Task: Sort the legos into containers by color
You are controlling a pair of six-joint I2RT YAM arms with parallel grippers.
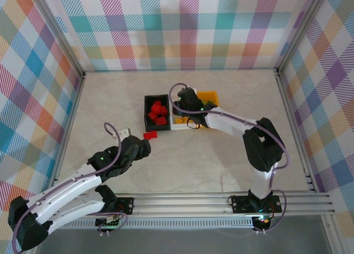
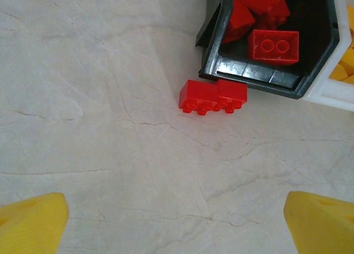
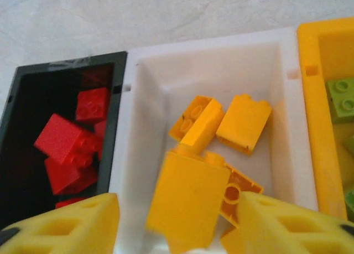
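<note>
A pale marbled tabletop (image 1: 193,168) sits between pastel plaid walls (image 1: 182,27), aluminium rail (image 1: 188,198) in front.

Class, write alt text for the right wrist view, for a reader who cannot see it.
A white bin holds yellow-orange bricks, with the nearest brick loose between the jaws of the open right end effector. A black bin of red bricks adjoins it on the picture's left, an orange bin with green bricks on the right.

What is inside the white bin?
Several yellow-orange bricks lie inside the white bin. The right gripper partly covers its near end, so any bricks there may be partly hidden.
</note>
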